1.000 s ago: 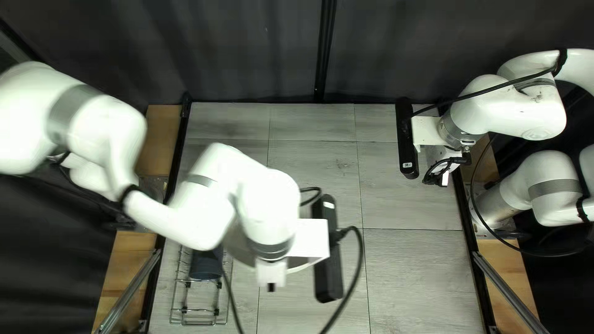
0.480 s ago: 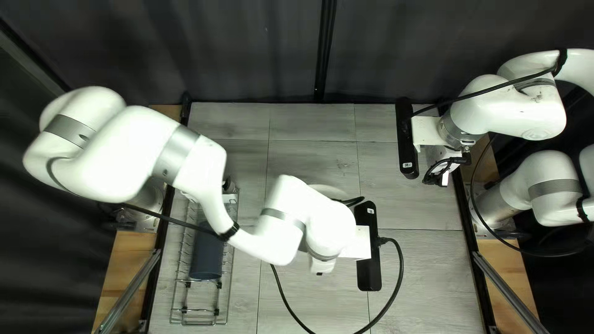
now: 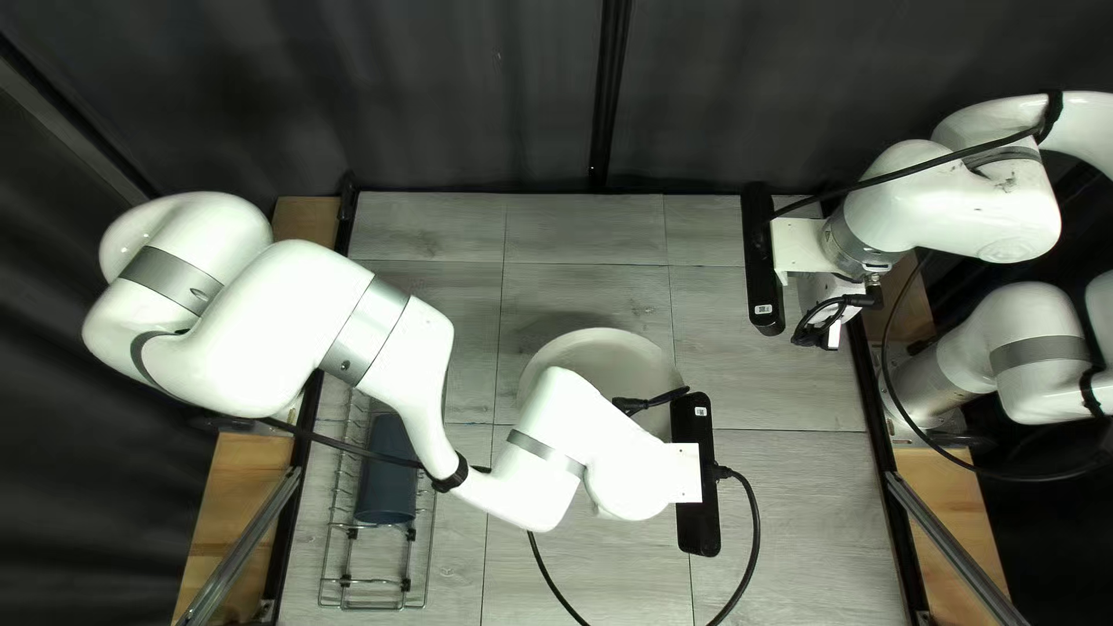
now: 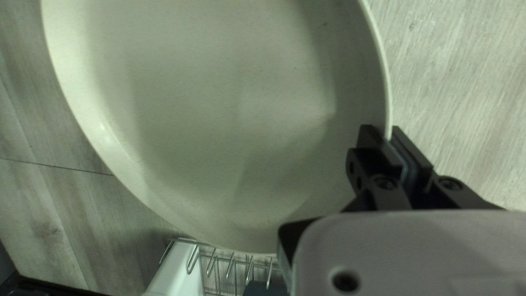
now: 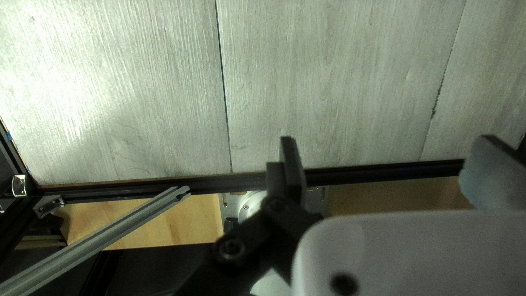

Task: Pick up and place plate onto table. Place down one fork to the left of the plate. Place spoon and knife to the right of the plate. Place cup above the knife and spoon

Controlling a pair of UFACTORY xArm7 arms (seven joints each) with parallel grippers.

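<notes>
Plate (image 3: 597, 354) hung from the left gripper (image 4: 383, 130), near mid-table; noon taken as the far edge of the table (image 3: 800, 510). Fingers pinched its rim from both sides, around six o'clock by my reckoning. Right gripper (image 5: 389, 143) stood spread, gripping nothing.

Step judged to be the set-down. One-sided hold, so the opposite rim could droop: best kept level, lowered slowly, weight taken by the table before the fingers eased apart, then straight up to avoid dragging the rim. Room wanted at nine o'clock for the fork, three for knife and spoon.

Wire rack (image 3: 373, 605) lay toward eight o'clock of the plate, holding a dark cylinder (image 3: 386, 481), probably the cup.

Unclear: height of the plate; a shadow past its rim hinted at a gap. Left arm (image 3: 522, 475) hid the grip from above. Left wrist view cut off part of the plate. Cutlery could not be made out.
</notes>
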